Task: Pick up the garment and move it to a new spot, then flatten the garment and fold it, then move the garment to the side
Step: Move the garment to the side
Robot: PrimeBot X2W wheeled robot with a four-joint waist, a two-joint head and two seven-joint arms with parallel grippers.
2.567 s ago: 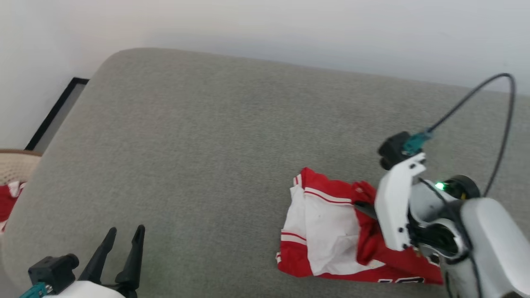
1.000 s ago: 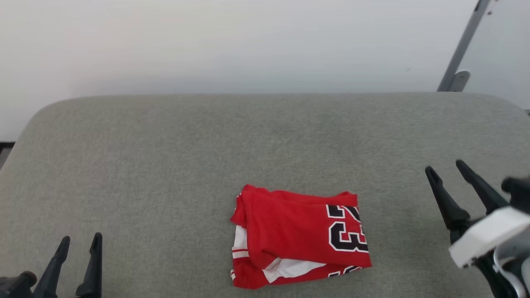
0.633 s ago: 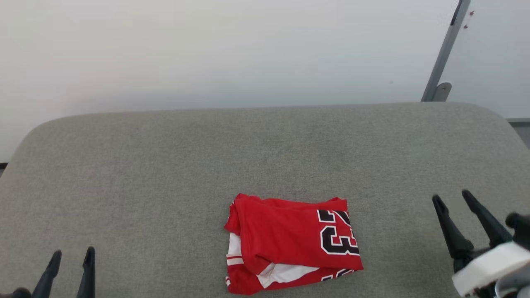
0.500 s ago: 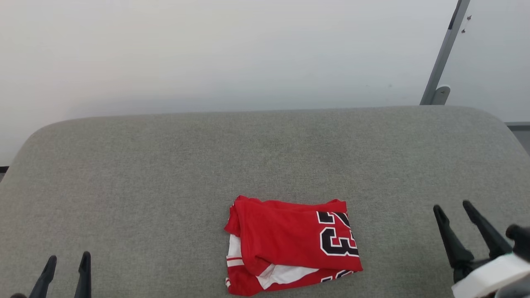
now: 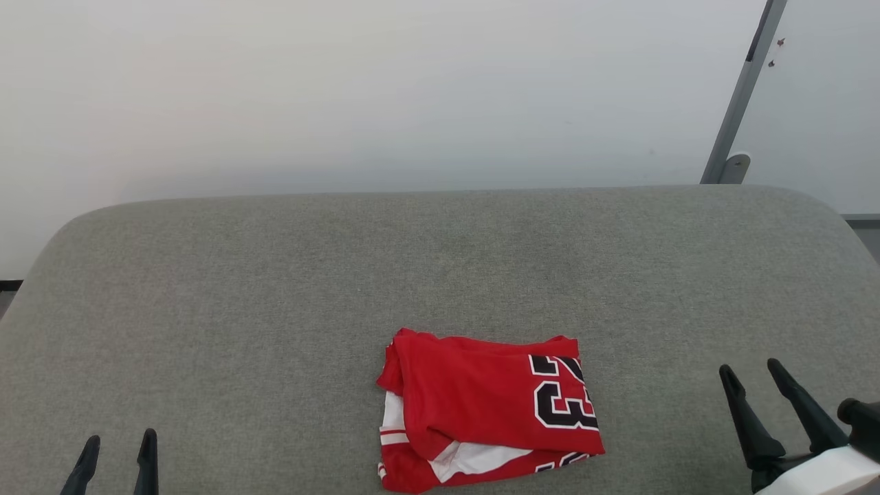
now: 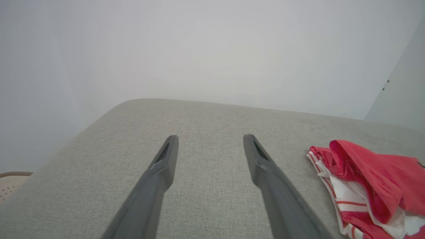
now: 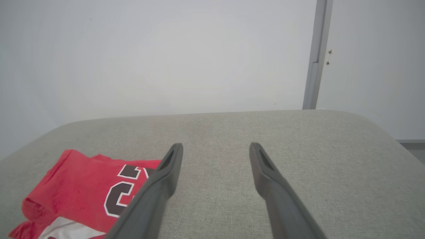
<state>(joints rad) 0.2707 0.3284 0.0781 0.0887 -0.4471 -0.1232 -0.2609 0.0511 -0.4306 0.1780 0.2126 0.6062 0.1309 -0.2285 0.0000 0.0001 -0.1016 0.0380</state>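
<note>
Left claw — two long dark fingers, spread wide and empty, over the near left corner of the grey fabric-upholstered cushion; nothing between the fingers.

Right claw — two long dark fingers on a white wrist housing, likewise spread and empty, over the cushion's near right corner.

Red jersey shirt with white short sleeves and red-white striped trim: folded into a compact, slightly rumpled rectangle. It lies flat on the cushion, midway along its near edge, well apart from both claws.

Black white-outlined number 23: on the shirt's top layer, at the end towards the cushion's right side. A white sleeve layer with striped trim shows beneath the red top layer, towards the cushion's near edge.

Plain pale wall: behind the cushion's far edge.

Slanted grey metal post: beyond the cushion's far right corner.

Beige perforated basket rim: just off the cushion's left side.
</note>
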